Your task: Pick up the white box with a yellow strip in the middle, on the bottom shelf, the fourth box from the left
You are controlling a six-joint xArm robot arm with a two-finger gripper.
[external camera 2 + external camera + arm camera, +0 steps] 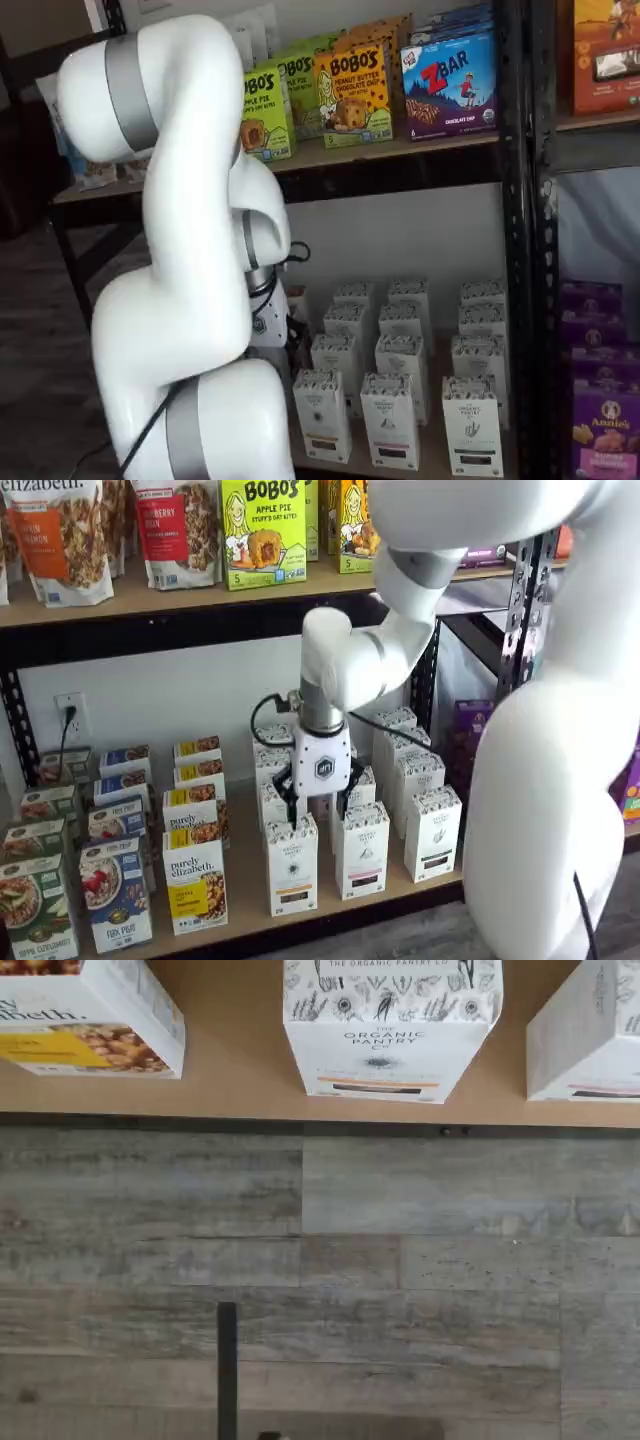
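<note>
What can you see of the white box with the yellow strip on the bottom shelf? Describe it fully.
The white box is a tall, narrow carton, seemingly cardboard, with a black botanical-patterned top, "Organic Pantry" print, a round logo and a thin yellow-orange strip above dark print. It stands upright at the bottom shelf front, alike cartons behind, in front of the open fingers, untouched.

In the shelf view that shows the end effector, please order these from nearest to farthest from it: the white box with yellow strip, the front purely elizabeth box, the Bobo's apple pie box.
1. White box, in front of and lower than the end effector.
2. Purely elizabeth box, beside it, toward the outlet side.
3. Bobo's box, on the shelf above.

Matt cardboard white box (391, 1030)
</note>
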